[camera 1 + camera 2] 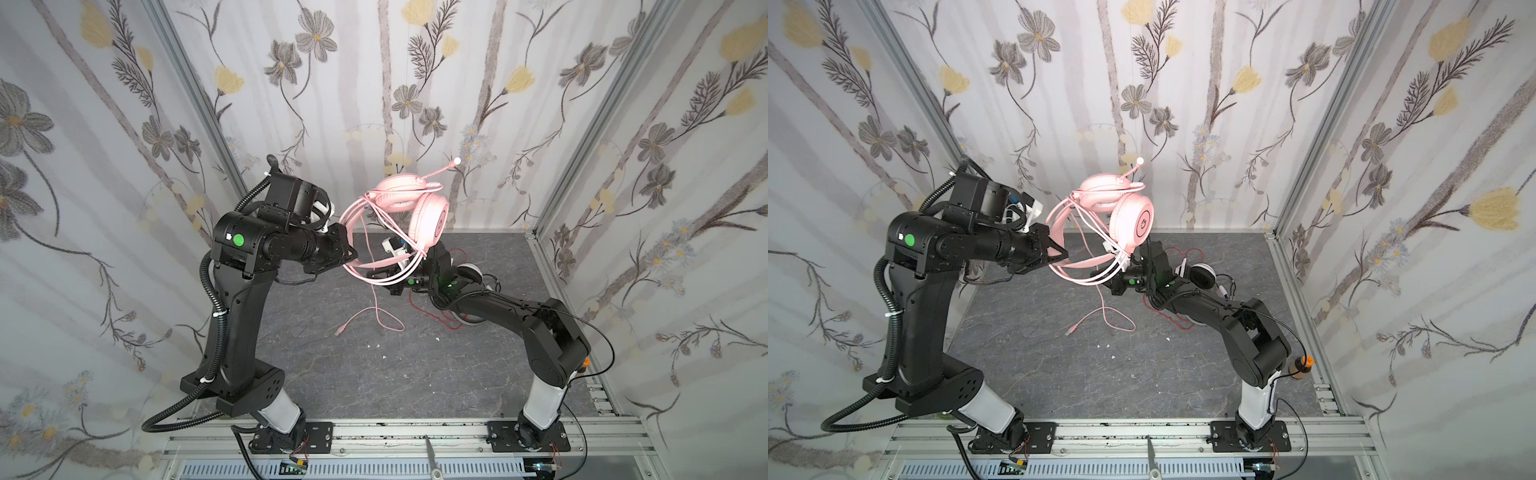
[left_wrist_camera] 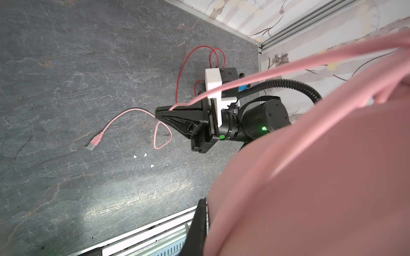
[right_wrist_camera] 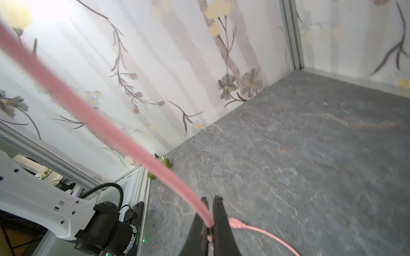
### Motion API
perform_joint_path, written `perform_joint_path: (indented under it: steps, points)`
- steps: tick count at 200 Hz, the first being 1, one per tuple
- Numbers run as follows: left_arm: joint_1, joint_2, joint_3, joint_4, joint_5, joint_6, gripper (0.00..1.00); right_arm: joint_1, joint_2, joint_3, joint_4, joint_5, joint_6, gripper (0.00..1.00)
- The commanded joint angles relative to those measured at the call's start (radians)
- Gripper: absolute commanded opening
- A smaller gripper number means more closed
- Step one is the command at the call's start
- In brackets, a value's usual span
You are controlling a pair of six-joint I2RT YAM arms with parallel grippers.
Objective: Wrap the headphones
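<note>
The pink headphones seem light and stiff, so the left claw clamping the headband suits, while the right claw pinches the limp, likely slippery cord.

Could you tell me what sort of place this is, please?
Likely a robot test booth: two arms bolted to an aluminium rail, a grey stone-look tabletop, and flower-print walls in metal framing.
</note>
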Motion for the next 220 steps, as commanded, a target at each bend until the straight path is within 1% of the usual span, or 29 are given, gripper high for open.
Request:
perform_joint_path:
  steps: [1,24,54,71,82,96,112,129,143,151,165,173,185,220]
  points:
    - [0.013,-0.001,0.004,0.017,-0.025,0.005,0.0,-0.026,-0.068,-0.091,-0.007,0.045,-0.005,0.0]
    - [0.041,-0.002,-0.026,0.017,-0.052,0.024,0.0,-0.033,-0.149,-0.154,-0.145,0.096,-0.108,0.0]
    - [0.073,-0.024,-0.137,0.095,-0.068,0.034,0.0,-0.032,-0.259,-0.239,-0.272,0.169,-0.186,0.0]
    - [0.077,-0.034,-0.195,0.139,-0.085,0.033,0.0,-0.031,-0.317,-0.28,-0.336,0.221,-0.218,0.03]
    - [0.077,-0.038,-0.234,0.164,-0.093,0.033,0.0,-0.03,-0.344,-0.299,-0.37,0.227,-0.238,0.06]
    - [0.076,-0.054,-0.301,0.211,-0.086,0.028,0.0,-0.026,-0.356,-0.313,-0.4,0.222,-0.256,0.09]
    - [0.077,-0.094,-0.41,0.283,-0.078,0.017,0.0,-0.014,-0.354,-0.326,-0.428,0.233,-0.278,0.11]
    - [0.077,-0.135,-0.516,0.344,-0.071,0.0,0.0,-0.008,-0.33,-0.329,-0.446,0.244,-0.283,0.12]
    - [0.077,-0.159,-0.565,0.37,-0.065,-0.009,0.0,-0.007,-0.309,-0.329,-0.446,0.245,-0.277,0.12]
    - [0.077,-0.171,-0.582,0.376,-0.066,-0.009,0.0,-0.009,-0.299,-0.331,-0.443,0.241,-0.275,0.16]
    - [0.077,-0.18,-0.591,0.37,-0.07,-0.003,0.0,-0.013,-0.288,-0.345,-0.425,0.215,-0.274,0.34]
    - [0.077,-0.18,-0.589,0.362,-0.07,0.003,0.0,-0.014,-0.283,-0.358,-0.41,0.195,-0.275,0.39]
    - [0.077,-0.179,-0.584,0.355,-0.067,0.007,0.0,-0.014,-0.274,-0.378,-0.393,0.179,-0.285,0.43]
    - [0.077,-0.173,-0.553,0.335,-0.061,0.015,0.0,-0.003,-0.237,-0.408,-0.354,0.165,-0.313,0.46]
